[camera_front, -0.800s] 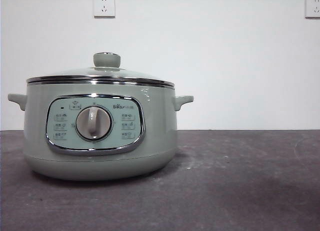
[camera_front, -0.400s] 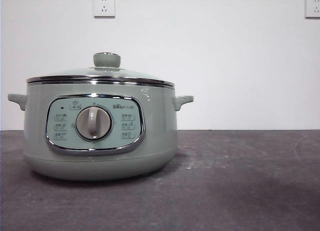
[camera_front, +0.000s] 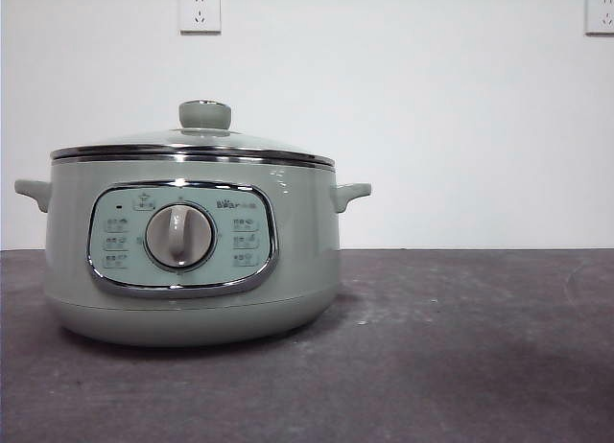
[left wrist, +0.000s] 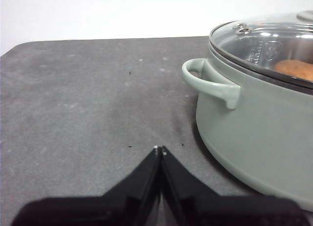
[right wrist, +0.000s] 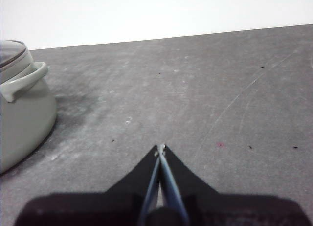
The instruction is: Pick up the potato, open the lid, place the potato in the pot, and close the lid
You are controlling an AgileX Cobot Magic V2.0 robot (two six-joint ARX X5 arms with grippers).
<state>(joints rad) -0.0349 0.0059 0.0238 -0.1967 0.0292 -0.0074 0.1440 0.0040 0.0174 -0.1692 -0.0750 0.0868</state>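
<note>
pot brand: we read roughly "Bear" on the control panel (camera_front: 182, 238) of the pot (camera_front: 192, 242), top right of the dial (camera_front: 179, 237); letters small, not certain
panel icons: we see small symbols with captions, too small to read
elsewhere: no readable text

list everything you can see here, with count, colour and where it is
pot: 1, pale sage green, on the dark table toward one side
lid: 1, glass with chrome rim and green knob, closed on the pot
potato: 1, orange-brown, inside the pot under the lid
table: 1, dark grey
wall sockets: 2, white, high on the white wall
left hand: 1, black, shut, empty, low beside the pot
right hand: 1, black, shut, empty, over bare table
</note>
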